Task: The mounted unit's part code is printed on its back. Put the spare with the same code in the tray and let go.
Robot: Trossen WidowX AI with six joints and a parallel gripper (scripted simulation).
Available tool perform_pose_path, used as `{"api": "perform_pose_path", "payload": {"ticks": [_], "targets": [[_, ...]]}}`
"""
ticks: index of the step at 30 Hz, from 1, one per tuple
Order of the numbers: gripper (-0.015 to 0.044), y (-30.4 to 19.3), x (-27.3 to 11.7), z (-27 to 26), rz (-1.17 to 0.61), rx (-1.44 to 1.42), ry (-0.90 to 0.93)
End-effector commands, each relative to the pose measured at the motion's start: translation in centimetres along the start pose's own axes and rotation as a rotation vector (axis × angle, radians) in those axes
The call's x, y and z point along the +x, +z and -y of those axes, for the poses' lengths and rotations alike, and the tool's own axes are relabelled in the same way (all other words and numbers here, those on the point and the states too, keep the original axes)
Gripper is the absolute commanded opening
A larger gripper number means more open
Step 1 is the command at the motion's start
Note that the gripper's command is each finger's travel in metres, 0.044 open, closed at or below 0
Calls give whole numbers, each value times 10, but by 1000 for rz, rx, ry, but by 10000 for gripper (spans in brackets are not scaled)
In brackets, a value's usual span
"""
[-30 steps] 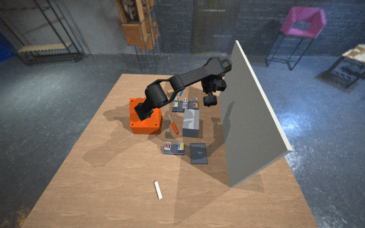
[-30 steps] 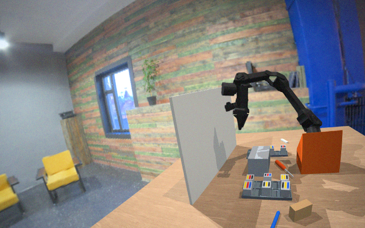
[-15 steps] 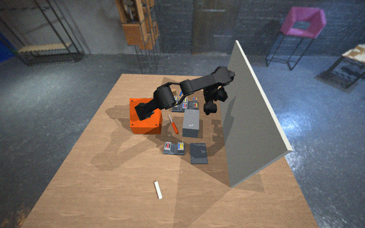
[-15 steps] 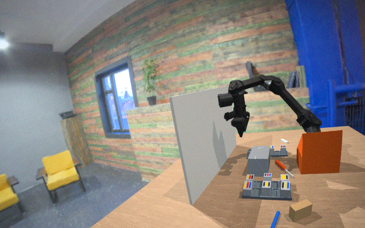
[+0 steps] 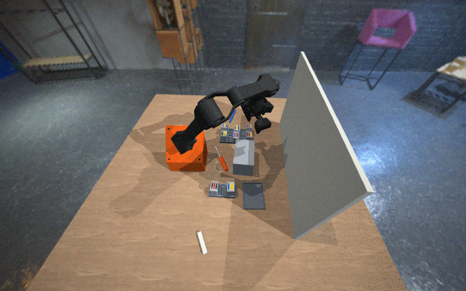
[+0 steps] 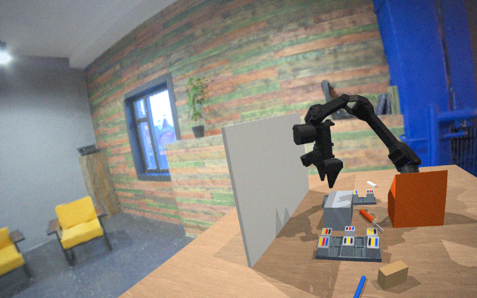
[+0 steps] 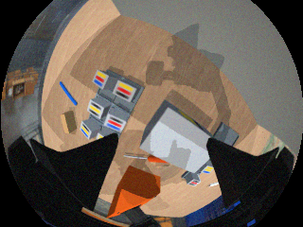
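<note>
The arm (image 5: 210,112) (image 6: 381,130) is finished in black; tapered fingers (image 5: 263,123) (image 6: 334,170) are fitted; dark screws (image 5: 168,159) are set at seven and eleven o'clock on the orange base (image 5: 187,166) (image 6: 420,200) (image 7: 142,182).
</note>
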State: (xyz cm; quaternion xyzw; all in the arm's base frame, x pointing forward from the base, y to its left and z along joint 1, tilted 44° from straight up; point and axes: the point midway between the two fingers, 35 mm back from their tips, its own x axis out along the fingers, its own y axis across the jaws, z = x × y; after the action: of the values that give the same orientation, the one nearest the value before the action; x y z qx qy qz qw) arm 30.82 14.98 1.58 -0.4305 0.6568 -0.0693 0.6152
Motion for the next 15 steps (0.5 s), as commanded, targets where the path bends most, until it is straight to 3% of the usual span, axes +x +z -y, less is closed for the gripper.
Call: {"api": "perform_pose_path", "payload": {"ticks": [1,8,15], "targets": [[440,-25,15,-63,-9,-365,7],[440,-93,50,-146,-29,-1027,2],[440,-100,54,-151,-33,-1085,0]]}}
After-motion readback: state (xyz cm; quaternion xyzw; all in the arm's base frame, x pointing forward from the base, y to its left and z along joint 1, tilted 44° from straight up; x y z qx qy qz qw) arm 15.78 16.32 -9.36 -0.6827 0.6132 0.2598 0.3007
